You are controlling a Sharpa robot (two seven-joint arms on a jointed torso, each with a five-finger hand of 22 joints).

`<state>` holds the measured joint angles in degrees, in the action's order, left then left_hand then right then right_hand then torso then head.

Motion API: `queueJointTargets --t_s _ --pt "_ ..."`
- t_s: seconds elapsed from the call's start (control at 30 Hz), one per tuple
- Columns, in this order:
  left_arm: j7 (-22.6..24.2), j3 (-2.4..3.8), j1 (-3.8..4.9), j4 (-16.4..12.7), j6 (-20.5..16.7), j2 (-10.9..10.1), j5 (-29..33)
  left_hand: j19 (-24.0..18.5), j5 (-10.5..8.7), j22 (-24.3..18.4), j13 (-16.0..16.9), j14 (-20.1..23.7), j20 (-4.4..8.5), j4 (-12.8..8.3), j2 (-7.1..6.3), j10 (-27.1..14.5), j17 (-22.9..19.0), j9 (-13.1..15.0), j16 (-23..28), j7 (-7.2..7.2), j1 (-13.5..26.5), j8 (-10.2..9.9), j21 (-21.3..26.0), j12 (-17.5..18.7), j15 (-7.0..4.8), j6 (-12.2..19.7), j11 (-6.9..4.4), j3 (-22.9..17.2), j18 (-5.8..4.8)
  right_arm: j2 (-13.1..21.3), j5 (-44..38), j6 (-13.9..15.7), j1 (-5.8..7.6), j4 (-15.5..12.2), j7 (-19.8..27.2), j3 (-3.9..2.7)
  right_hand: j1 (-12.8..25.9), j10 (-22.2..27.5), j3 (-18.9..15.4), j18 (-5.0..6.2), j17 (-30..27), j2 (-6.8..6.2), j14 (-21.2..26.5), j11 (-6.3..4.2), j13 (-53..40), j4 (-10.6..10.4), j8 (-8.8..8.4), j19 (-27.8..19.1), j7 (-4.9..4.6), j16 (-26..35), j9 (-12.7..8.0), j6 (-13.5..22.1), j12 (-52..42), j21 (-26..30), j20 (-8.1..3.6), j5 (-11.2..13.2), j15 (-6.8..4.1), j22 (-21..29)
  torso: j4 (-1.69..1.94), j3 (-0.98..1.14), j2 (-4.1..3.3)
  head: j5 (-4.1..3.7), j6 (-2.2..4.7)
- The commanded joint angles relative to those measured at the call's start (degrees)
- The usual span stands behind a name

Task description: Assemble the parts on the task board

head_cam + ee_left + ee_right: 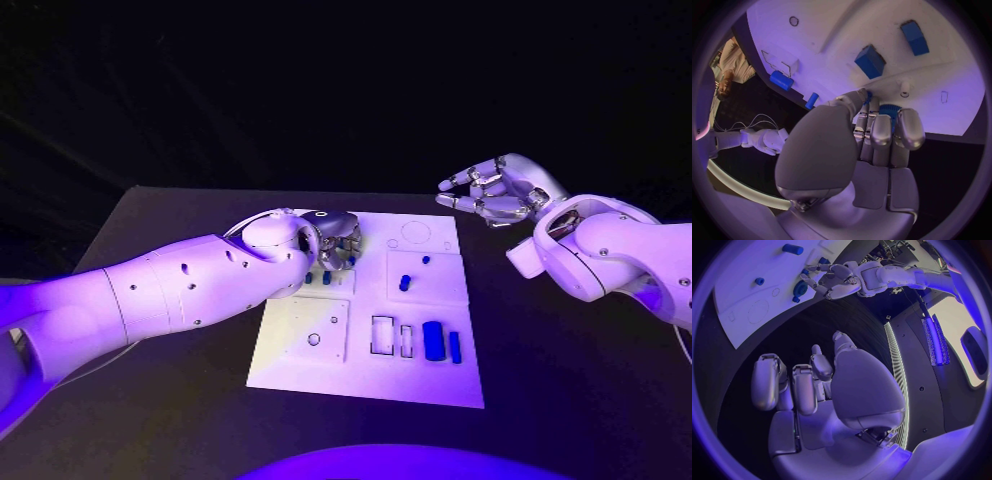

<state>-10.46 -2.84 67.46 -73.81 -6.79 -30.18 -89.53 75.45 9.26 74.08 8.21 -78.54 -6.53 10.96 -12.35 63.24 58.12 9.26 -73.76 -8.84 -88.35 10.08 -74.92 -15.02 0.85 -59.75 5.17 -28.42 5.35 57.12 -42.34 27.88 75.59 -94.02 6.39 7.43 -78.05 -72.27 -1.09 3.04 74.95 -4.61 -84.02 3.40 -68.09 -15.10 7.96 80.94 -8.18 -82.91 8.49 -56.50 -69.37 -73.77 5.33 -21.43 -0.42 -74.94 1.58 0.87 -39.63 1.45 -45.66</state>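
Centrally on the black counter (173, 215) lay the white task board (310, 365), bearing small blue parts (433, 340). Left hand (335, 240) gripped a round blue part (889, 110) there; right hand (493, 195), fingers apart, hovered empty beside its far right corner.

The left hand (335, 245) covers the upper left part of the white board (310, 375), so the blue pieces under its fingers are mostly hidden. In the left wrist view a ribbed blue part (889, 111) peeks out behind the fingers (879, 132); whether they grip it cannot be told
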Motion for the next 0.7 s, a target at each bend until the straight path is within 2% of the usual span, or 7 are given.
queueJointTargets --t_s 0.03,0.17,0.3,0.57,0.7 --pt "0.0 -0.1 -0.2 -0.1 0.3 0.1 0.7 1.1 -0.32 1.1 0.1 -0.8 0.24 -0.6 1.12 1.4 0.5 0.0 -0.6 0.29 -0.2 -0.1 -1.1 0.4 -0.19 -1.3 -0.31 -1.1 -0.79 0.0 -0.5 -0.3 -0.03 -0.1 0.5 -0.01 0.3 0.0 -0.3 0.88 5.4 0.34 -3.4 -0.02 0.0 0.0 0.26 -0.3 0.06 0.2 0.0 0.2 -0.1 0.1 0.11 -0.3 -0.36 -5.2 0.0 0.01 0.07 -0.08 0.03" --pt "-0.6 -0.05 -0.2 0.1 -1.3 0.0 0.7 1.4 -0.26 1.6 0.1 -1.2 0.61 -1.9 1.6 2.5 0.3 -0.1 -0.7 0.44 -0.8 -0.3 -1.6 1.0 -0.48 -2.3 -0.55 -2.4 -0.89 -0.1 -0.5 -0.3 -0.03 -0.1 0.6 -0.01 0.3 0.0 -0.3 0.88 5.4 0.34 -3.4 -0.02 0.0 0.0 0.26 -0.3 0.06 0.2 0.0 0.2 -0.1 0.1 0.11 -0.3 -0.36 -5.2 0.05 -0.02 0.05 -0.24 0.17" --pt "-0.9 0.1 -0.2 0.1 -2.3 -0.2 0.9 1.4 -0.34 1.8 0.0 -1.3 0.77 -2.8 1.45 3.4 -0.1 -0.2 -0.7 0.48 -0.2 -0.7 -1.8 2.0 -0.54 -3.0 -0.66 -3.4 -0.91 -0.1 -0.5 -0.3 -0.03 0.0 0.6 -0.01 0.3 -0.1 -0.3 0.87 5.4 0.52 -3.5 -0.04 0.0 -0.1 0.36 -0.3 0.08 0.1 0.0 0.1 -0.1 0.1 0.1 -0.4 -0.38 -5.2 0.06 -0.01 0.07 -0.21 0.27" --pt "-0.4 0.28 -0.2 -0.5 -4.1 -1.1 3.4 1.6 -0.4 2.1 -0.1 -1.4 0.83 -3.4 1.4 4.1 -0.3 -0.3 -0.8 0.52 0.6 -1.1 -2.1 2.8 -0.6 -3.5 -0.71 -4.0 -0.97 -0.2 -0.5 -0.3 -0.03 0.1 0.7 -0.01 0.3 -0.1 -0.3 0.87 5.4 0.52 -3.5 -0.04 0.0 -0.1 0.36 -0.3 0.08 0.1 0.0 0.1 -0.1 0.1 0.1 -0.4 -0.38 -5.2 0.1 -0.04 0.13 -0.01 0.58" --pt "-0.3 0.73 -0.2 -1.8 -4.8 -2.4 4.8 1.7 -0.42 2.2 -0.1 -1.5 0.83 -3.5 1.3 4.2 -0.1 -0.4 -0.9 0.47 0.9 -1.3 -2.2 3.1 -0.6 -3.6 -0.69 -4.1 -1.0 -0.2 -0.5 -0.3 -0.03 0.2 0.7 -0.01 0.3 -0.1 -0.3 0.87 5.4 0.52 -3.5 -0.04 0.0 -0.1 0.36 -0.3 0.08 0.1 0.0 0.1 -0.1 0.1 0.1 -0.4 -0.38 -5.2 0.16 -0.03 0.18 -0.07 0.73"
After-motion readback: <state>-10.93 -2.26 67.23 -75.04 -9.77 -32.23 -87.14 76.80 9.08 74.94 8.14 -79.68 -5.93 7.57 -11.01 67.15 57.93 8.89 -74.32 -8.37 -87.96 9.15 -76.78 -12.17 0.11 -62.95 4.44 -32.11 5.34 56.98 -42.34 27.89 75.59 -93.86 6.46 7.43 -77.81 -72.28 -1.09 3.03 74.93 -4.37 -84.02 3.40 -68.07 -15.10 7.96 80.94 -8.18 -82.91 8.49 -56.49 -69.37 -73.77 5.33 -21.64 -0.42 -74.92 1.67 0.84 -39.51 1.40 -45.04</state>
